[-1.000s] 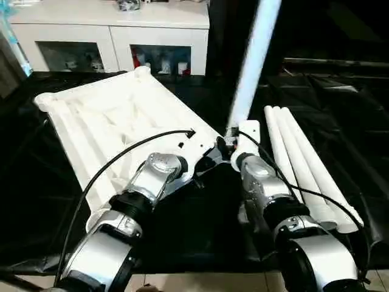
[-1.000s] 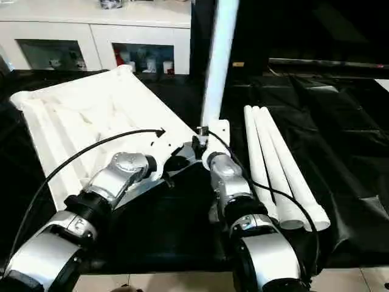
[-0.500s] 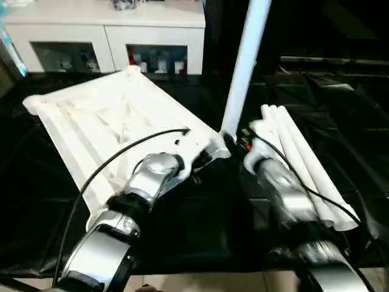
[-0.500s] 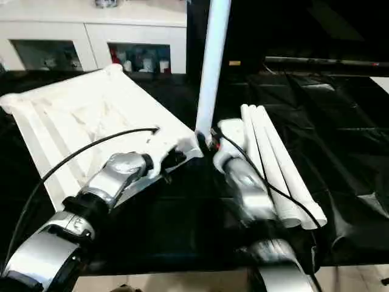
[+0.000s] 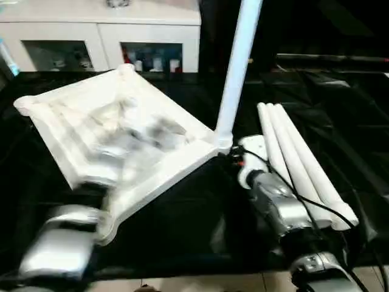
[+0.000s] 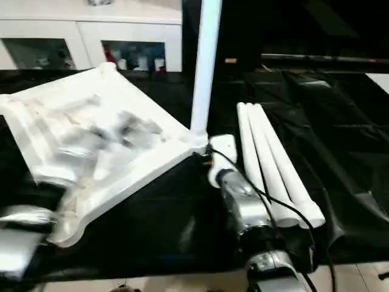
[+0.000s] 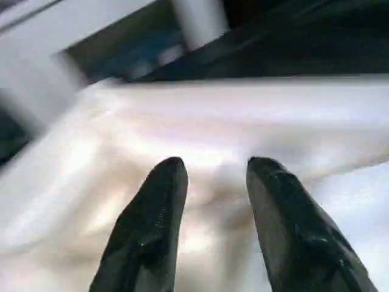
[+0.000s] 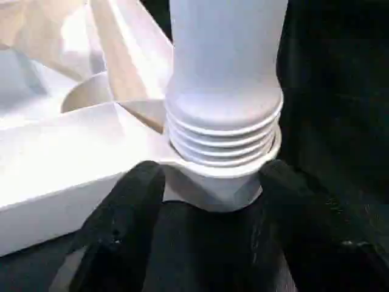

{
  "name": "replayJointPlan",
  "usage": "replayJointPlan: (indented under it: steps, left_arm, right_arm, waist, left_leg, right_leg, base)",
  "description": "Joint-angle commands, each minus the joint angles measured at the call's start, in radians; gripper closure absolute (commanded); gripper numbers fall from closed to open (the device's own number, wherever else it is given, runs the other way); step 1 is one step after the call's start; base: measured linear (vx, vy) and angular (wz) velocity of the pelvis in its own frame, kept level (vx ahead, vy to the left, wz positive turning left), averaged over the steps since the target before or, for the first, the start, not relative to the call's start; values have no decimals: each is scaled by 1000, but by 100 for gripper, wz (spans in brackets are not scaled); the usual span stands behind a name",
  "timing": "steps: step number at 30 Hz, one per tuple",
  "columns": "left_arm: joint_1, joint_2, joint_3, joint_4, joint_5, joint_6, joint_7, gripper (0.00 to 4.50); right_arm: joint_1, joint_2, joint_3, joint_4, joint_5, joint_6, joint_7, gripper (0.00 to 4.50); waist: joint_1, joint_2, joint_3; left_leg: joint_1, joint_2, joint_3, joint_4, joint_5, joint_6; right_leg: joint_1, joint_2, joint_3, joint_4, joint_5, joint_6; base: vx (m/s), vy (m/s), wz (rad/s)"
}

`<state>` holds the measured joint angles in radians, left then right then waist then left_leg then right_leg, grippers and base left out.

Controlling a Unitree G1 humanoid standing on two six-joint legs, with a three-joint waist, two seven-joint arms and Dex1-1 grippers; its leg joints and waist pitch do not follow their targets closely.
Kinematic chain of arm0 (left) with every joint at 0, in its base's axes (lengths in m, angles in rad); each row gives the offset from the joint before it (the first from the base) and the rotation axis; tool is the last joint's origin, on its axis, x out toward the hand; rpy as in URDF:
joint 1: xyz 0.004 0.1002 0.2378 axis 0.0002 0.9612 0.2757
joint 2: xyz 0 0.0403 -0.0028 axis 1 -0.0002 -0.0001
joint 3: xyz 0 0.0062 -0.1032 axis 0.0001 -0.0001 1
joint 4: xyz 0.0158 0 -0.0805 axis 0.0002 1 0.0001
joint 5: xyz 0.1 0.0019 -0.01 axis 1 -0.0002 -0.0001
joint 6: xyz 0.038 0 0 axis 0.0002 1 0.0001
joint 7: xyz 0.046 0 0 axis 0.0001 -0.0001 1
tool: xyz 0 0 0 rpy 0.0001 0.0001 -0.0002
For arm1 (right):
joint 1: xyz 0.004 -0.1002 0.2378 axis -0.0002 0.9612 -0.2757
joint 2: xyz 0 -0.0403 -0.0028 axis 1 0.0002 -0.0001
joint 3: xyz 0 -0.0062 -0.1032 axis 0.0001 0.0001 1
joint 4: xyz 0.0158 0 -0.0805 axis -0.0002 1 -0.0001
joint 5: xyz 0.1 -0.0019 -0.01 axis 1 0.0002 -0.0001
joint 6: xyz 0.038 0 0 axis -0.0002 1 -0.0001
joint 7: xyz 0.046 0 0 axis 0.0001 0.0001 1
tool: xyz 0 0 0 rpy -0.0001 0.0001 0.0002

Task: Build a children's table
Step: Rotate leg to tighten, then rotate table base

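The white plastic panel (image 5: 121, 121) lies ribbed side up on the left half of the black-draped tabletop (image 5: 340, 109). It is turned diagonally, with one corner aimed at the far edge and one at the near edge.

Over to the right hand (image 8: 209, 213), which sits just outside the panel's right corner. Its black fingers (image 8: 130, 207) stand apart, one on each side of the corner socket (image 5: 223, 143). Whether they press the socket cannot be told, and nothing is lifted.

From that socket one leg (image 5: 237, 67) rises upright, long axis vertical and leaning slightly right. Several turns of its screw thread (image 8: 222, 131) sit exposed above the socket rim.

The left hand (image 7: 213, 182) hangs low over the ribbed underside. Its two fingers (image 7: 158, 207) are parted with nothing between them, and the left arm is a blur in the head views.

Three spare legs (image 5: 298, 164) lie side by side, touching, to the right of the right hand. They run from near the near edge toward the far edge, wider ends nearest the robot.

Behind stands a white cabinet (image 5: 91, 30), and anything printed on its contents is too small to read.
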<state>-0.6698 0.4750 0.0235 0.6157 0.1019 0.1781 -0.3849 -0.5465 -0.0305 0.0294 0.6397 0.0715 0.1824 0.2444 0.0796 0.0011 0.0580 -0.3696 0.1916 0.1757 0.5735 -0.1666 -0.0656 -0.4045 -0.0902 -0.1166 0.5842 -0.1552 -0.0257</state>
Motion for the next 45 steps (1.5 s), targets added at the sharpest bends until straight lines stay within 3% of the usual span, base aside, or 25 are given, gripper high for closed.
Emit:
replayJointPlan:
  steps: [1,3,5,6,8,9,11,13,14,16,17,20,21,24,28,31,33,38,39,45]
  left_arm:
    - [24,31,20,-70,33,71,14,232]
    - [76,97,52,-166,71,151,32,217]
    - [93,119,64,-192,84,171,41,199]
    - [118,156,82,-211,106,192,54,199]
    - [174,216,108,-261,124,245,64,178]
    - [174,216,108,-261,124,245,64,160]
    - [224,263,123,-279,156,276,79,153]
    - [277,297,125,-309,185,319,82,146]
    - [326,307,113,-345,202,374,64,138]
    - [340,308,109,-358,206,394,58,112]
    - [362,306,100,-384,202,433,41,107]
    - [435,313,40,-467,164,550,-66,103]
    - [443,306,38,-482,147,564,-82,92]
    - [462,289,37,-535,89,597,-133,70]
    - [461,257,49,-620,14,644,-199,30]
    - [458,254,45,-664,-15,672,-242,24]
    - [474,271,12,-747,-76,718,-328,5]
    - [517,288,-46,-839,-151,735,-425,5]
    - [528,279,-90,-861,-165,716,-455,5]
    - [487,158,-186,-796,-151,658,-434,5]
  right_arm:
    - [-10,4,10,18,-8,23,1,199]
    - [-27,9,14,40,-14,28,2,215]
    - [-33,9,15,48,-16,30,-1,236]
    - [-43,11,14,66,-18,27,-3,236]
    - [-59,11,16,94,-22,22,-9,252]
    - [-59,11,16,94,-22,22,-9,273]
    - [-75,13,10,121,-19,21,-14,280]
    - [-92,14,2,149,-21,16,-14,284]
    - [-102,14,0,169,-24,8,-14,291]
    - [-104,14,0,174,-24,6,-13,320]
    - [-108,13,-1,183,-24,2,-12,324]
    - [-114,14,-2,201,-23,-3,-9,344]
    - [-115,15,-1,203,-23,-3,-6,356]
    - [-123,16,1,220,-22,-12,0,374]
    - [-145,22,-10,258,-15,-21,3,413]
    - [-154,28,-12,272,-16,-22,8,425]
    - [-160,35,-11,284,-19,-26,12,444]
    - [-161,45,-4,290,-18,-29,33,444]
    - [-162,49,3,294,-17,-31,56,444]
    - [-163,40,16,293,-31,-48,78,444]
  waist:
    - [-1,16,-74]
    - [1,22,-76]
    - [0,15,-70]
    - [3,17,-68]
    - [-5,13,-65]
    - [-5,16,-65]
    - [-6,2,-65]
    - [-10,10,-61]
    - [-15,5,-60]
    - [-14,10,-61]
    - [-14,5,-62]
    - [-12,7,-60]
    - [-14,0,-58]
    - [-12,1,-60]
    - [-10,-6,-59]
    - [-4,-4,-60]
    - [0,-2,-60]
    - [3,-3,-60]
    - [3,0,-61]
    - [1,4,-58]
  left_leg:
    - [19,43,-13,-67,-242,-11]
    - [21,51,-17,-68,-244,-23]
    - [22,42,-13,-69,-269,-22]
    - [25,43,-13,-70,-288,-27]
    - [18,41,-19,-74,-318,-34]
    - [24,42,-19,-72,-327,-37]
    - [24,42,-19,-72,-332,-34]
    - [23,40,-22,-74,-351,-36]
    - [25,41,-22,-74,-360,-36]
    - [28,42,-21,-73,-365,-39]
    - [29,44,-20,-74,-365,-40]
    - [30,45,-22,-76,-394,-50]
    - [27,43,-23,-77,-405,-50]
    - [26,41,-24,-75,-402,-48]
    - [27,40,-22,-74,-401,-47]
    - [27,40,-22,-74,-391,-48]
    - [29,42,-22,-74,-389,-51]
    - [25,40,-19,-76,-378,-54]
    - [26,39,-19,-75,-377,-54]
    - [30,37,-18,-73,-402,-60]
  right_leg:
    - [50,-62,61,-51,-185,-181]
    - [52,-70,63,-41,-178,-189]
    - [47,-63,63,-54,-220,-180]
    - [45,-65,64,-56,-248,-176]
    - [48,-67,63,-58,-315,-154]
    - [43,-67,64,-61,-325,-152]
    - [42,-69,65,-62,-338,-152]
    - [38,-68,65,-65,-386,-137]
    - [34,-67,66,-66,-395,-136]
    - [31,-66,68,-67,-383,-142]
    - [30,-66,69,-66,-372,-147]
    - [28,-65,68,-64,-362,-159]
    - [30,-64,68,-65,-366,-159]
    - [32,-66,69,-65,-353,-165]
    - [33,-66,69,-63,-354,-167]
    - [33,-65,69,-62,-351,-165]
    - [33,-64,70,-59,-338,-167]
    - [35,-61,71,-54,-313,-170]
    - [35,-61,72,-54,-312,-169]
    - [33,-57,73,-67,-360,-150]
  base:
    - [0,0,0]
    - [0,0,0]
    - [0,0,0]
    - [0,0,0]
    - [0,0,0]
    - [0,0,0]
    - [0,0,0]
    - [0,0,0]
    - [0,0,0]
    - [0,0,0]
    - [0,0,0]
    - [0,0,0]
    - [0,0,0]
    - [0,0,0]
    - [0,0,0]
    - [0,0,0]
    - [0,0,0]
    - [0,0,0]
    - [0,0,0]
    - [0,0,0]
